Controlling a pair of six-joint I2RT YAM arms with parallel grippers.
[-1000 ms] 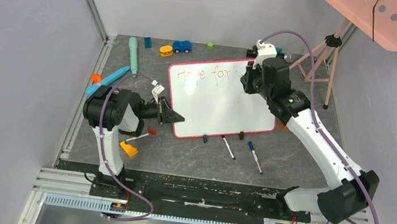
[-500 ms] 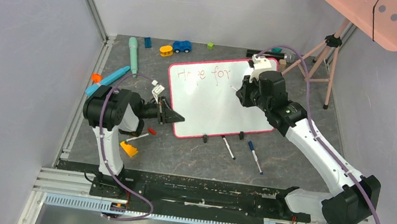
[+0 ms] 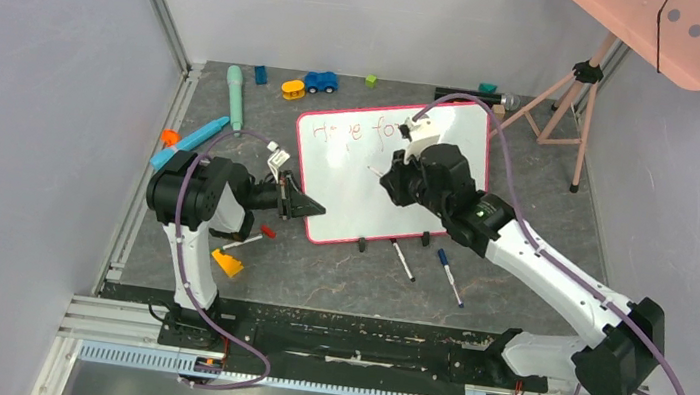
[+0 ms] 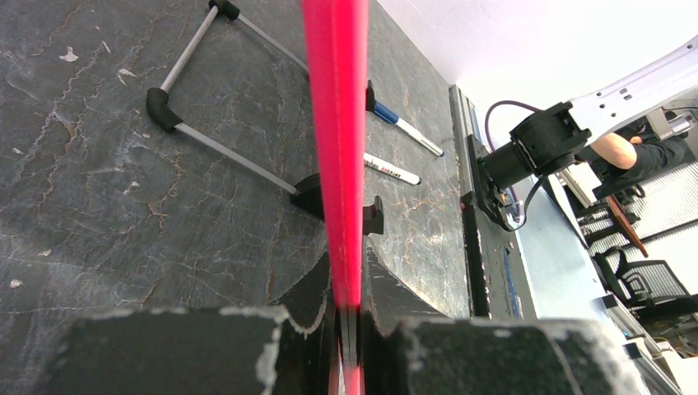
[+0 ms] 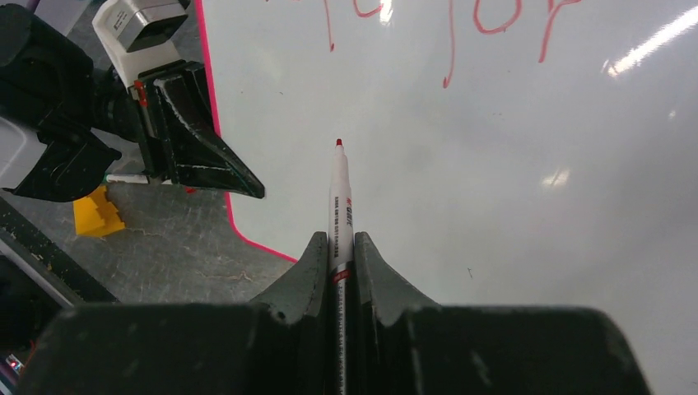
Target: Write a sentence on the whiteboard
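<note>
The whiteboard [image 3: 354, 213] with its red-pink frame stands tilted on two black feet at the table's middle. The sentence [image 3: 359, 130] reads "Hope for" in red along the top; the bottoms of its letters show in the right wrist view [image 5: 461, 33]. My left gripper [image 3: 310, 207] is shut on the board's lower left frame edge [image 4: 333, 123]. My right gripper [image 3: 391, 177] is shut on a white marker with a red tip [image 5: 340, 197]. It points at the blank board [image 5: 494, 189] below "Hope". I cannot tell whether the tip touches.
Two loose markers [image 3: 403, 260] [image 3: 449, 276] lie in front of the board's feet. An orange wedge [image 3: 227, 263] lies by the left arm. A blue car [image 3: 321, 81], a yellow toy [image 3: 293, 89] and a teal stick [image 3: 235, 90] lie at the back. The pink perforated panel's tripod [image 3: 570, 94] stands back right.
My right gripper has carried the marker from the board's upper right corner leftward and nearer, to the middle below the written words. The left gripper and the board have not moved.
</note>
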